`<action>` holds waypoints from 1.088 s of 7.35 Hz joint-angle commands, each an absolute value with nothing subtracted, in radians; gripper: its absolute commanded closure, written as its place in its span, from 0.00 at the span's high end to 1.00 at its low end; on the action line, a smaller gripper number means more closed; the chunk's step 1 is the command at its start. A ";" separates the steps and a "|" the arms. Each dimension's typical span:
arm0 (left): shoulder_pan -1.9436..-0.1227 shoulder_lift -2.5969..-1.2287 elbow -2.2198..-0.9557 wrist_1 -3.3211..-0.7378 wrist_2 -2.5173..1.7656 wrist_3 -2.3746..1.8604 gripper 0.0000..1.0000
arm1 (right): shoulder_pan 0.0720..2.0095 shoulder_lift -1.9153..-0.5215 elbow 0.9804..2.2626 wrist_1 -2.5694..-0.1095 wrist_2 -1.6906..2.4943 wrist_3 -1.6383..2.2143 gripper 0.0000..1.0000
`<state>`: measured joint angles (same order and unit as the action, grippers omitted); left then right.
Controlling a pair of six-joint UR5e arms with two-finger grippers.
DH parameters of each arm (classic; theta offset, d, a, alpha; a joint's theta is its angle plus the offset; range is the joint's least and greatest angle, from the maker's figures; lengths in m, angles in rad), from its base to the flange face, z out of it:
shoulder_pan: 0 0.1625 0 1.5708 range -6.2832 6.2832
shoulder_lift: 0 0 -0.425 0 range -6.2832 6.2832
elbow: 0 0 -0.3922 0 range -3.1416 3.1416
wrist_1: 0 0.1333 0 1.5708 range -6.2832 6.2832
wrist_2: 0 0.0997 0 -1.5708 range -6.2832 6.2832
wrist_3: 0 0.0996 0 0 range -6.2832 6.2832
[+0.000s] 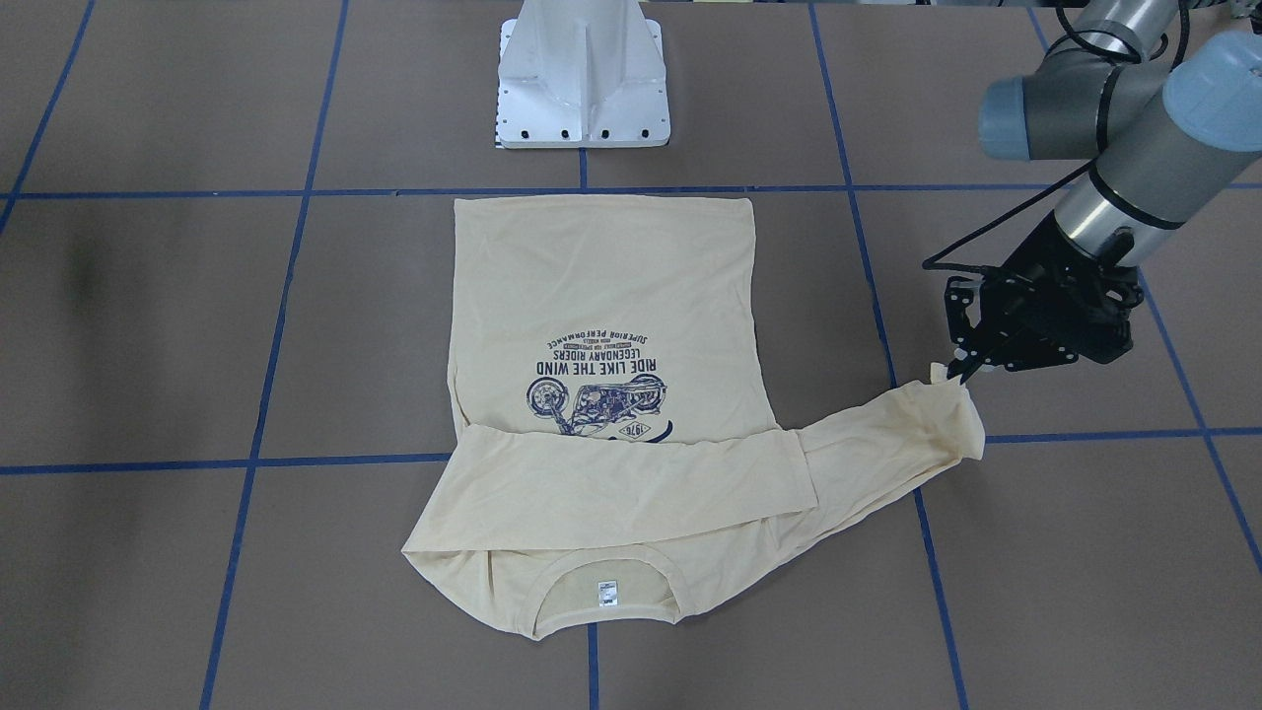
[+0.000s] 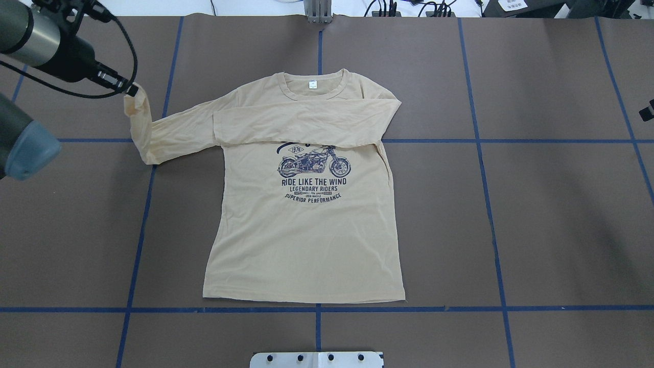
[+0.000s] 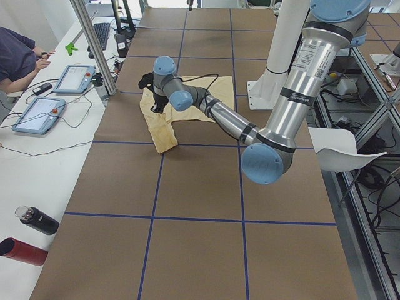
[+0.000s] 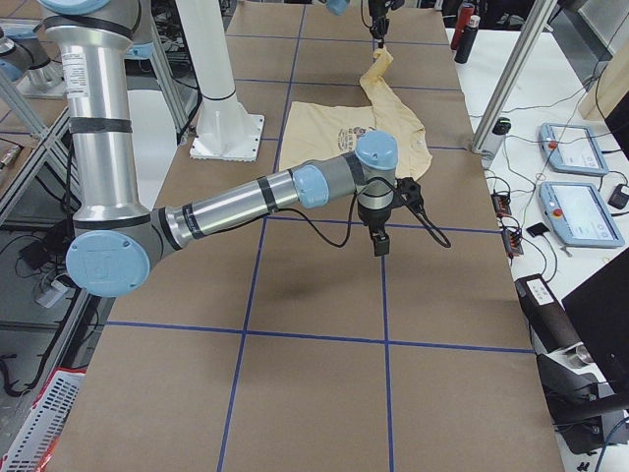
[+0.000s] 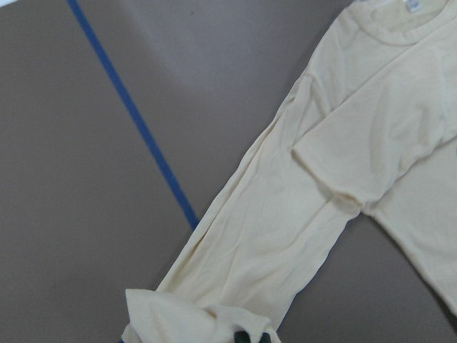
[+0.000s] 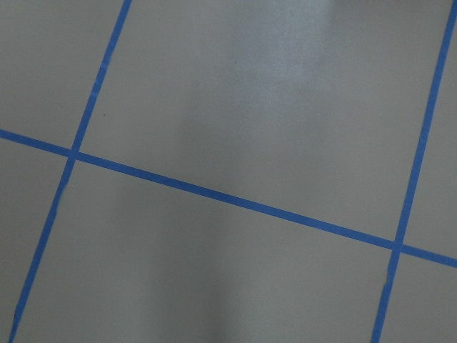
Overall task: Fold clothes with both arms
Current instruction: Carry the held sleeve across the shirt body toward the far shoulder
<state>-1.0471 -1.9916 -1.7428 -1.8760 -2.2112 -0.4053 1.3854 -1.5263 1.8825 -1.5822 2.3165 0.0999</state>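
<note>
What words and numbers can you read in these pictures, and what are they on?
"1976": badge on the T-shirt.
"RIDE LIKE THE WIND": under the motorcycle picture.
"LEGENDARY RIDERS": line below.
"SUPERIOR PERFORMANCE": bottom line.
Tiny banner line and neck label: too small to read.

Cream-yellow T-shirt point(image 2: 306, 245) — navy motorcycle print point(image 2: 314, 164)

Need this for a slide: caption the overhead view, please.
Left gripper holds the cream T-shirt's outstretched sleeve up by its cuff; other sleeve folded across the chest.
</note>
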 commanded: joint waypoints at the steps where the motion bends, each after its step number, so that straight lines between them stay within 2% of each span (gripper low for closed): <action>1: -1.025 -2.161 -1.721 -1.781 -2.207 -0.478 0.00 | 1.401 -1.540 1.881 -1.582 2.322 0.078 1.00; 6: -0.973 -2.524 -1.485 -1.700 -2.187 -0.688 0.00 | 1.401 -1.540 1.882 -1.580 2.322 0.078 1.00; 8: -0.828 -2.652 -1.345 -1.698 -2.021 -0.845 0.00 | 1.401 -1.540 1.882 -1.580 2.322 0.078 1.00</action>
<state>-0.9135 -2.5694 -1.4387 -1.7013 -2.1168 -0.7590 1.4005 -1.5402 1.8825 -1.5801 2.3231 0.0782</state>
